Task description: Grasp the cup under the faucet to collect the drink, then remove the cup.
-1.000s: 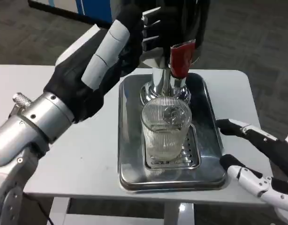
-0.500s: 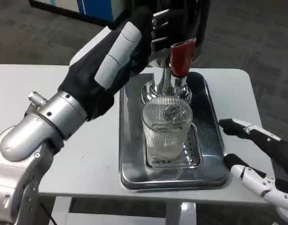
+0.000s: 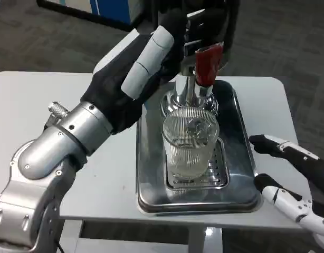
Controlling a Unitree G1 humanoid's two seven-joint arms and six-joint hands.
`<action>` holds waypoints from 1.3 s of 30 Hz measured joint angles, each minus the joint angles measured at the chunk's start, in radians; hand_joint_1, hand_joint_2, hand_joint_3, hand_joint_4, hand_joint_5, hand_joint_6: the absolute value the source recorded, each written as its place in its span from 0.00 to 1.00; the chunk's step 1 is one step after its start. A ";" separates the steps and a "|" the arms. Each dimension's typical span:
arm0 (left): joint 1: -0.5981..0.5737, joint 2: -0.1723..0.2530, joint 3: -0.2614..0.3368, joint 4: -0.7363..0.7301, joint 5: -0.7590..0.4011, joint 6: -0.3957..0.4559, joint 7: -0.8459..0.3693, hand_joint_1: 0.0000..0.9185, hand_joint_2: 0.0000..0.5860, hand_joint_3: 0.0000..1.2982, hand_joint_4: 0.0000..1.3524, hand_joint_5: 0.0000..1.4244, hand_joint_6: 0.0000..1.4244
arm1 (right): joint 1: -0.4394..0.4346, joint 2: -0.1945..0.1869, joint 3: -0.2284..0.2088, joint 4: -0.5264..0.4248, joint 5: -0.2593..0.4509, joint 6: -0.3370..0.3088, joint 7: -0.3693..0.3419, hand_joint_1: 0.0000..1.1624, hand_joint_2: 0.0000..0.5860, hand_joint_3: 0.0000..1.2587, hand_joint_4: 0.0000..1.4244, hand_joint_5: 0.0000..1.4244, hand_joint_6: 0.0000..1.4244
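A ribbed clear glass cup (image 3: pixel 189 145) stands upright on the drip grate of a steel tray (image 3: pixel 144 174), directly under the chrome faucet (image 3: pixel 187 97). The faucet carries a red tap handle (image 3: pixel 207 63). My left hand (image 3: pixel 138 79) is raised at the upper left of the faucet, with its fingers stretched toward the dispenser's top beside the red handle. I cannot tell whether they touch it. My right hand (image 3: pixel 291 176) hovers low at the tray's right side, fingers spread, apart from the cup and holding nothing.
The tray sits on a white table (image 3: pixel 56 126) whose front edge runs close below the tray. The dark dispenser body (image 3: pixel 215 21) rises behind the faucet. Grey carpet floor surrounds the table.
My left arm has swung to the right and forward, bringing the hand closer to the red handle. The whole picture has shifted slightly. Cup and right hand keep their places.
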 measured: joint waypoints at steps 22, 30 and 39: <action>0.004 0.026 -0.039 -0.040 0.016 -0.010 -0.062 0.00 0.13 0.16 0.12 0.12 0.05 | 0.007 0.001 -0.001 0.000 0.004 0.000 0.000 0.31 0.71 0.13 0.11 0.07 0.00; 0.014 0.130 -0.093 -0.081 0.126 -0.086 -0.099 0.00 0.13 0.15 0.13 0.13 0.05 | 0.012 0.032 -0.003 0.000 0.045 0.007 -0.004 0.33 0.71 0.13 0.11 0.07 0.04; 0.035 0.183 -0.108 -0.103 0.192 -0.148 -0.100 0.00 0.14 0.15 0.12 0.12 0.04 | 0.014 0.110 -0.046 0.013 0.198 0.143 -0.032 0.35 0.71 0.13 0.12 0.10 0.08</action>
